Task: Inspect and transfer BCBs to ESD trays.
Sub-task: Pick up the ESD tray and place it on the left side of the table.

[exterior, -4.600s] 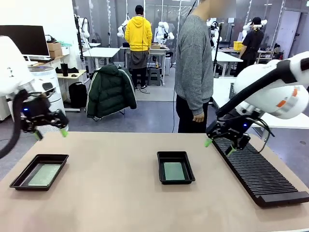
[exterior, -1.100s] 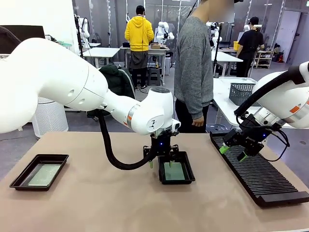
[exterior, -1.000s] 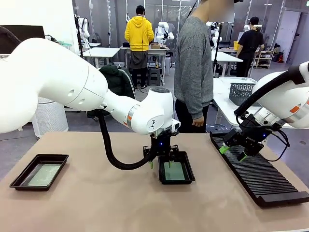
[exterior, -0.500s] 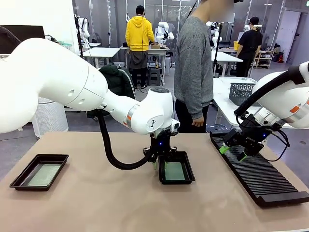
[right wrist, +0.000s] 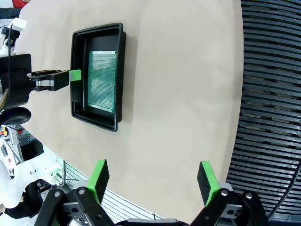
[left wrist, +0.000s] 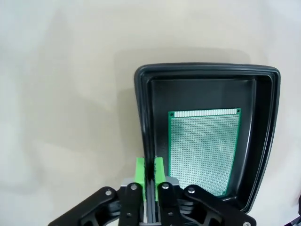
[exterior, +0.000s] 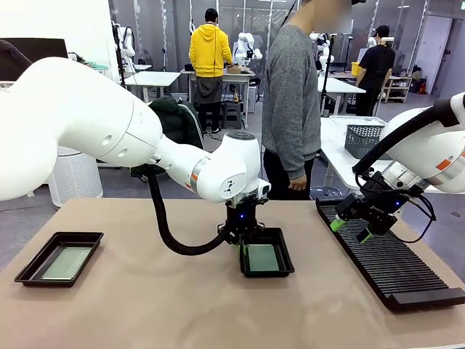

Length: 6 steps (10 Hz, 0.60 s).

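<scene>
My left pincer [left wrist: 150,170] has just clamped shut on the left rim of the shallow black plastic tray [exterior: 285,256] at frame centre, green speckled circuit board [left wrist: 203,149] inside, so I judge it ready to move; right pincer [right wrist: 153,178] hangs open.

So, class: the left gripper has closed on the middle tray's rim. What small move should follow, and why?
Probably a slight lift or drag of the ESD tray: the left gripper is shut on its wall, the BCB lies flat inside, and the right gripper hangs open near the slotted rack.
</scene>
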Each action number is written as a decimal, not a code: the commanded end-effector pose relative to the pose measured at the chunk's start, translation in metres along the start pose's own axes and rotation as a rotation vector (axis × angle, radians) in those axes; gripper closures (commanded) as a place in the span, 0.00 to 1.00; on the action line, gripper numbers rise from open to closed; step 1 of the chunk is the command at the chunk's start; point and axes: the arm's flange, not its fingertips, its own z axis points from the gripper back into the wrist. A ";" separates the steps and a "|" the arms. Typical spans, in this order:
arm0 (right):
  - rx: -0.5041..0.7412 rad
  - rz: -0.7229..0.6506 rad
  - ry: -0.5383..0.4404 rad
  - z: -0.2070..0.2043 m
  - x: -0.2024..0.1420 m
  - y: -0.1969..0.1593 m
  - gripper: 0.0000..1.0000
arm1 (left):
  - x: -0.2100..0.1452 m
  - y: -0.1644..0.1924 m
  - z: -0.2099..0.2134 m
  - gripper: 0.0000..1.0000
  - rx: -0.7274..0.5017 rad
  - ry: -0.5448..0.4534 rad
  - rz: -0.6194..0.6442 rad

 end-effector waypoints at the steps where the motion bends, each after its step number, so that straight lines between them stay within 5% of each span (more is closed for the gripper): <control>1: 0.002 -0.007 -0.001 0.001 -0.001 0.001 0.00 | -0.007 0.002 0.000 1.00 0.029 -0.041 0.016; 6: 0.002 -0.007 -0.001 0.001 -0.001 0.001 0.00 | -0.013 0.014 0.007 1.00 0.015 -0.021 0.022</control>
